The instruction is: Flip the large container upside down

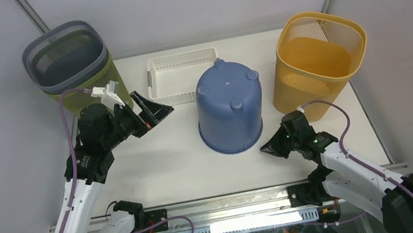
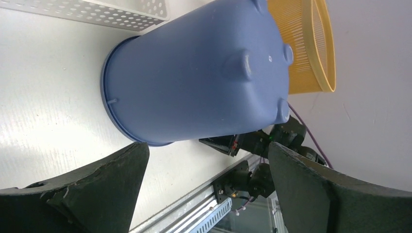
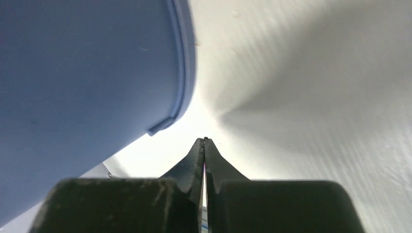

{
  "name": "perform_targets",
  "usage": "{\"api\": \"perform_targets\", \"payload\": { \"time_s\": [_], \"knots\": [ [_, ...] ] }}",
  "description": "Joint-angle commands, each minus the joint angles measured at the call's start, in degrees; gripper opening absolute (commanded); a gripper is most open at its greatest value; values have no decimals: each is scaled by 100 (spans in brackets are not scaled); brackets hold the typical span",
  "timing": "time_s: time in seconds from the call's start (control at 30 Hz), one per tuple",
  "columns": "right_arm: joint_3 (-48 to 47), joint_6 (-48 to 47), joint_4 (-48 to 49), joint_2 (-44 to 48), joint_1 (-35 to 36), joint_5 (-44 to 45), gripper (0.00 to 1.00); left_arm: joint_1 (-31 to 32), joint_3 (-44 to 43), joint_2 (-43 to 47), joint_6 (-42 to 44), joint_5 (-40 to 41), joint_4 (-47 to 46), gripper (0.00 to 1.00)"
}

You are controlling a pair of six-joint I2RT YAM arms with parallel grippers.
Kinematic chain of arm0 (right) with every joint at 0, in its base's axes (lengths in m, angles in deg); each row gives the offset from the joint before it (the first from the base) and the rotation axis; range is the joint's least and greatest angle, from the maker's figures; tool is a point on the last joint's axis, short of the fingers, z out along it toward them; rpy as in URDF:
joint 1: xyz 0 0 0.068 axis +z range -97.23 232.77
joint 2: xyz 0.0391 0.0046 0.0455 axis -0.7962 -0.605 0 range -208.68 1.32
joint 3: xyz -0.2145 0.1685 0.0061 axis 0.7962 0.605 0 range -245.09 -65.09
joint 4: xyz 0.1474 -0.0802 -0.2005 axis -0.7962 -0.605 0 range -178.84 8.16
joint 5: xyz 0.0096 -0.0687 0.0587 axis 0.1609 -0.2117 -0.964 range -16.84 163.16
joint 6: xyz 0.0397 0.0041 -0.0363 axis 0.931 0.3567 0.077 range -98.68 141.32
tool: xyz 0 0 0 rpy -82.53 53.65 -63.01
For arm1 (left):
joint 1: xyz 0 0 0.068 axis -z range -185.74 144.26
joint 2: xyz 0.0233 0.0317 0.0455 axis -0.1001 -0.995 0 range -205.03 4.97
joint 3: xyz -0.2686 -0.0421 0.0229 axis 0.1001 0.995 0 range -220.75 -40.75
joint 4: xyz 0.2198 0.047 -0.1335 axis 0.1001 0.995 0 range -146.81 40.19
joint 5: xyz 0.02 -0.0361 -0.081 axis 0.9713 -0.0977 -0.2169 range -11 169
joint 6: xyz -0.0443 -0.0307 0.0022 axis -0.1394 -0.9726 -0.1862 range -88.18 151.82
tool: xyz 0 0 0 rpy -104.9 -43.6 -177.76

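Observation:
The large container (image 1: 229,109) is a blue plastic bucket standing mouth down in the middle of the table, its base with several round feet facing up. My left gripper (image 1: 154,108) hovers to its left, apart from it, jaws wide open and nothing between them. In the left wrist view the bucket (image 2: 194,77) fills the space beyond the open left gripper (image 2: 208,145). My right gripper (image 1: 265,148) sits low at the bucket's near right rim, shut and empty. The right wrist view shows the closed right gripper (image 3: 204,141) just short of the blue rim (image 3: 184,73).
A white perforated tray (image 1: 183,76) lies behind the bucket. A yellow mesh basket (image 1: 319,58) stands at the right edge. A grey basket nested in a green one (image 1: 66,58) stands at the back left, close behind my left arm.

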Motion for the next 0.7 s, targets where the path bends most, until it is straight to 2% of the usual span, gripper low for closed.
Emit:
{"api": "perform_targets", "payload": {
  "time_s": [0.0,0.13,0.23,0.3,0.5,0.67],
  "knots": [
    [-716,-782,725,-593,76,-208,5,-27,20,-24,-43,-194,-459,99],
    [-1435,-1507,-183,-972,226,333,17,-29,-77,-75,42,-223,-524,99],
    [-1858,-1906,-768,-723,208,1154,39,-31,-267,-91,182,-183,-513,99],
    [-2114,-2108,-1088,-617,112,1598,46,-25,-461,-132,286,-136,-485,99],
    [-2699,-2027,-1332,-1077,-42,2542,47,-19,-789,-339,473,-28,-452,99],
    [-2774,-1806,-280,-1551,13,2558,46,-15,-935,-390,532,-12,-460,99]
  ]
}}
